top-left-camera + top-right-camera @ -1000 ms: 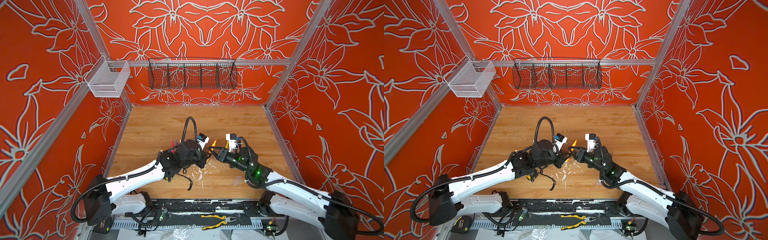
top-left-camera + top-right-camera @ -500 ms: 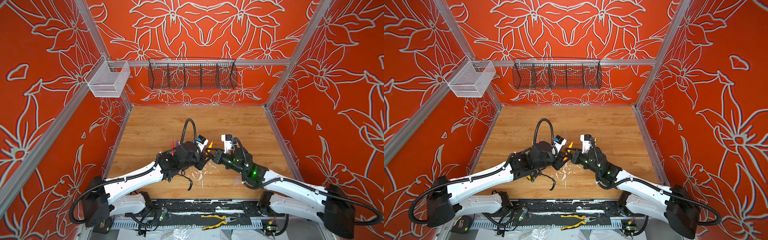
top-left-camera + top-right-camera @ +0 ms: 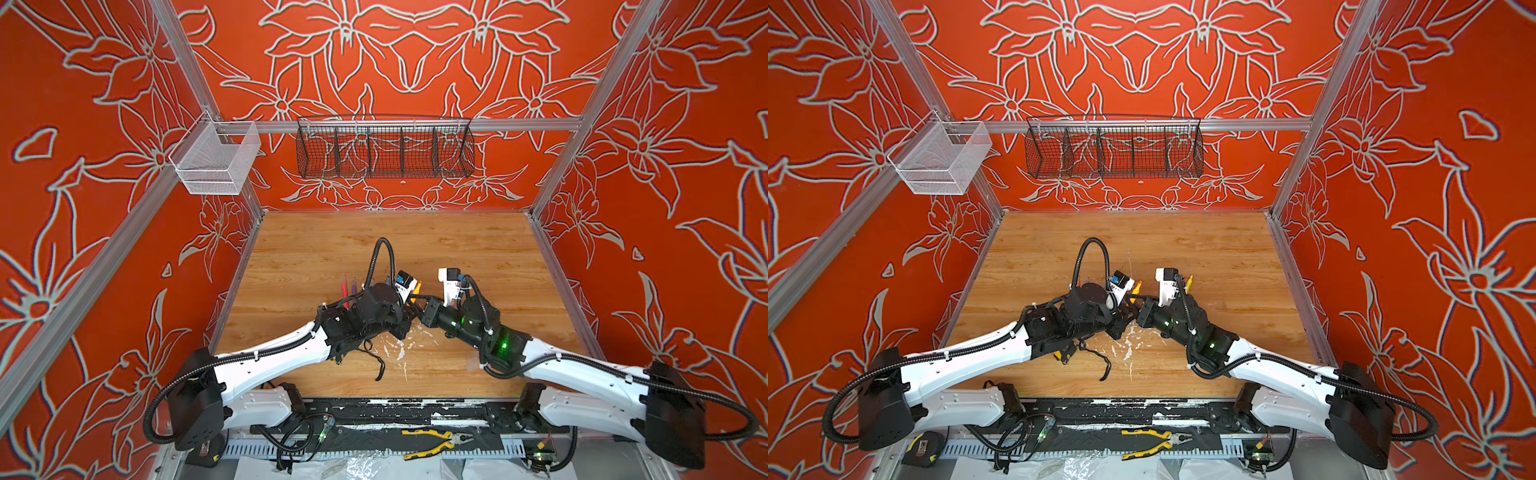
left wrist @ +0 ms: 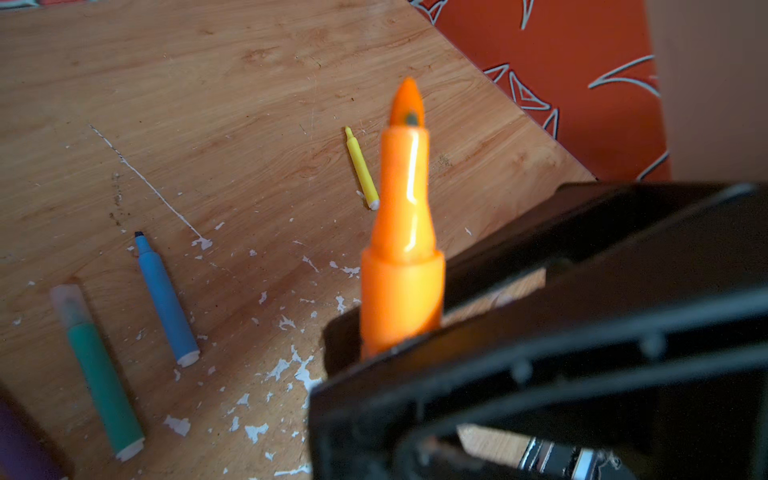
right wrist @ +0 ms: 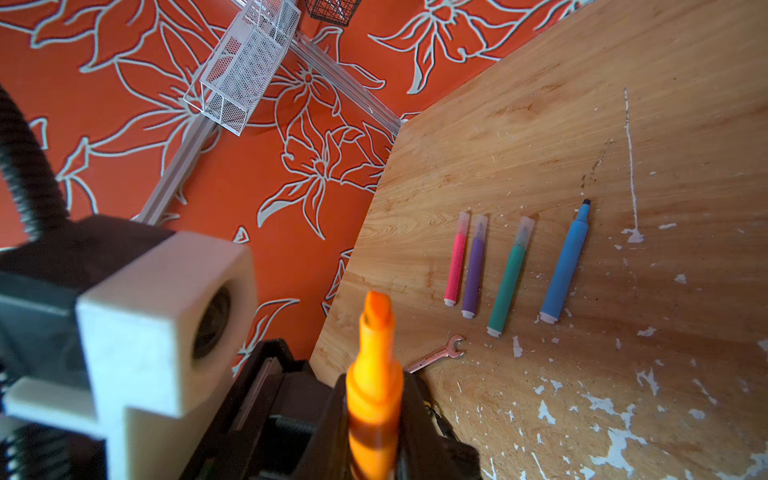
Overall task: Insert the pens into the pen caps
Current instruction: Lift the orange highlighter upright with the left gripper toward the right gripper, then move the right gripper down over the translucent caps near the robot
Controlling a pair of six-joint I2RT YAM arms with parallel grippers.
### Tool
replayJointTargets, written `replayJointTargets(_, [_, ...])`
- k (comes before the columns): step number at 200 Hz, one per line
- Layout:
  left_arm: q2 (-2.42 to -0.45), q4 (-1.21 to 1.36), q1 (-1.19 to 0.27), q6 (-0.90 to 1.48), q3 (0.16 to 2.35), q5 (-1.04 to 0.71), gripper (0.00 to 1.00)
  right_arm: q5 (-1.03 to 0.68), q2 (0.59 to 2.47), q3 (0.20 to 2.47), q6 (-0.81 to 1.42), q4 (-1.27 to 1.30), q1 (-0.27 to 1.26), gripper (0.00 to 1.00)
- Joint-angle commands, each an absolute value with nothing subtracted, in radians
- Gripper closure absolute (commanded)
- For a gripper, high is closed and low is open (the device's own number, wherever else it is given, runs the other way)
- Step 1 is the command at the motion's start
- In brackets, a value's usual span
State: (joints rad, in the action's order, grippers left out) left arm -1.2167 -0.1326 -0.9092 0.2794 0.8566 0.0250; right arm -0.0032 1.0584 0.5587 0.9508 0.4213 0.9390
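Observation:
The orange pen [image 3: 417,287] [image 5: 374,374] stands tip-up between both grippers at mid-table, with no cap on it. My left gripper [image 3: 409,311] [image 4: 399,357] is shut on its lower barrel. My right gripper [image 3: 420,311] [image 5: 374,436] meets it from the other side, with its fingers tight against the same barrel. On the wood lie a pink pen [image 5: 456,259], a purple pen [image 5: 473,266] and a green pen [image 5: 509,278], each with a clear pen cap [image 5: 525,230] over its tip. The blue pen [image 5: 565,262] and the yellow pen [image 4: 361,170] lie bare. No loose caps show.
A small silver wrench [image 5: 436,355] lies on the table just under the grippers. White paint flecks [image 3: 399,353] mark the near wood. A white mesh basket [image 3: 216,160] and a black wire basket [image 3: 384,151] hang on the walls. Yellow pliers [image 3: 432,440] rest below the table's front edge.
My right gripper has moved left, up against my left gripper, and now flanks the orange pen. The left arm has hardly shifted.

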Motion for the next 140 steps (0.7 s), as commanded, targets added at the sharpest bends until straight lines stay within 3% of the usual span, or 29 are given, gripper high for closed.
replayJointTargets(1, [-1.216,-0.108,-0.907,0.296,0.893,0.095,1.00,0.028,1.015,0.592,0.915,0.326,0.953,0.62])
replayJointTargets(16, [-1.225,-0.147,-0.894,0.322,0.900,0.136,1.00,0.065,0.957,0.603,0.881,0.212,0.953,0.52])
replayJointTargets(40, [-1.210,-0.194,-0.824,0.371,0.874,0.115,1.00,0.169,0.848,0.617,0.823,-0.046,0.953,0.46])
replayJointTargets(91, [-1.052,-0.305,-0.718,0.320,0.740,0.185,1.00,0.322,0.785,0.718,0.777,-0.526,0.953,0.43])
replayJointTargets(123, [-0.923,-0.313,-0.718,0.322,0.617,0.351,1.00,0.318,0.831,0.750,0.799,-0.689,0.953,0.43])
replayJointTargets(140, [-0.874,-0.312,-0.718,0.298,0.606,0.301,1.00,0.335,0.830,0.729,0.831,-0.738,0.953,0.44])
